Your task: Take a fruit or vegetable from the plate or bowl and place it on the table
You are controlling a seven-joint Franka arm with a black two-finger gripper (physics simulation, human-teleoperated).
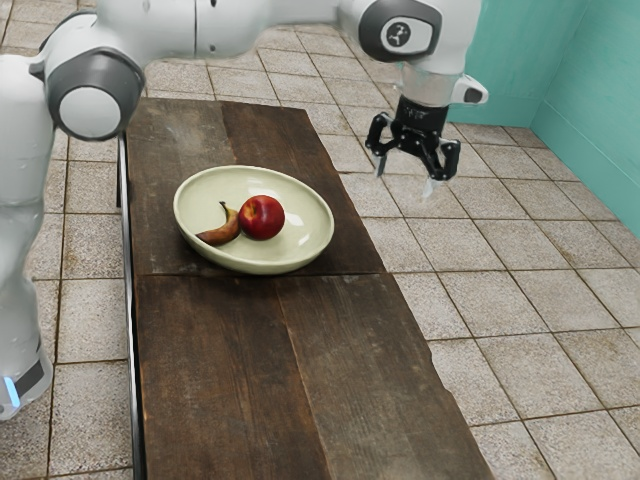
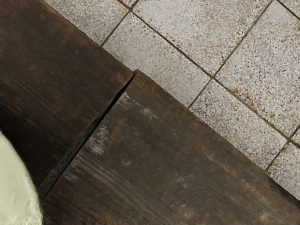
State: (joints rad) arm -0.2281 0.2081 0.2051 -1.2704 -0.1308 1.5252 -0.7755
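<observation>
And the claw (image 1: 405, 180) is held high, fingers parted (nothing gripped), ready, it seems, for fruit. In the bowl (image 1: 311, 226), the red fruit (image 1: 262, 217) and banana (image 1: 222, 231) are nestled together, rolling likely checked by its curve.

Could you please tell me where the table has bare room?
The widest bare patch of table runs from the seam by the bowl to the exterior view's lower edge. A smaller one lies between bowl and far end. The bowl's middle is crowded by the red fruit and banana.
</observation>
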